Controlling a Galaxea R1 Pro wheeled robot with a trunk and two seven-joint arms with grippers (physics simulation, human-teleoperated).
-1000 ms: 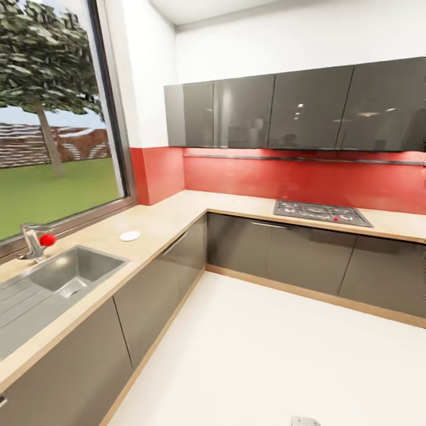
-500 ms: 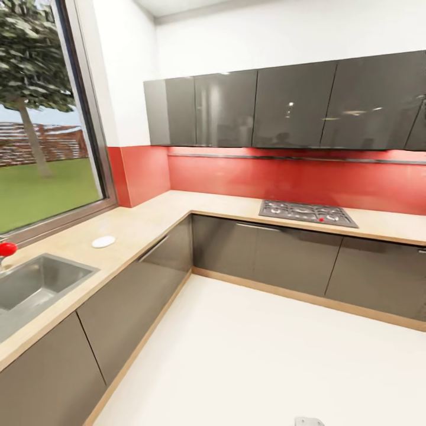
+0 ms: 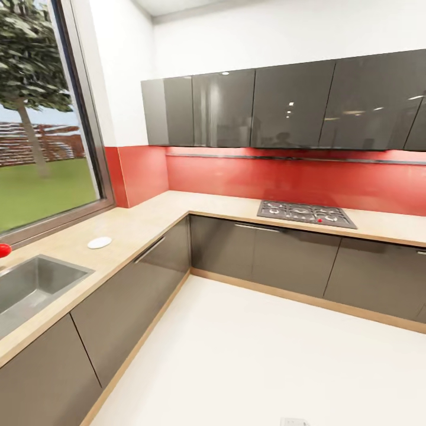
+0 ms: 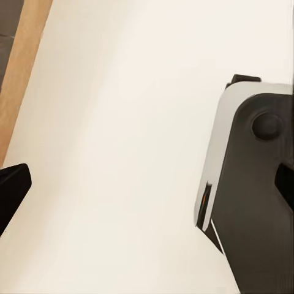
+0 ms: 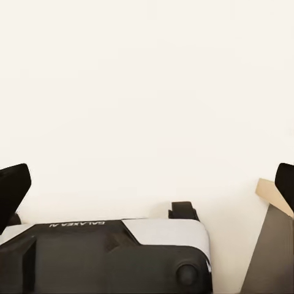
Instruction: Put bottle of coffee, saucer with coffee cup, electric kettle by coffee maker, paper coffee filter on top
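Note:
The kitchen countertop is a light beige L-shaped worktop over dark grey cabinet fronts. A small round white saucer lies flat on it, between the steel sink and the corner, with nothing on it. The coffee maker, bottle of coffee, kitchen shelf, paper coffee filter, coffee cup and electric kettle are out of view. My left gripper hangs over pale floor with its fingers spread wide and nothing between them. My right gripper is open too, over the same floor beside the robot's base.
A gas hob is set into the back run of the counter under glossy grey wall cabinets. A red tap knob sits by the sink below the window. White floor spreads between the counter runs.
The head camera has turned to the right, so the sink, saucer and hob have slid left in the picture. Nothing on the counter has moved.

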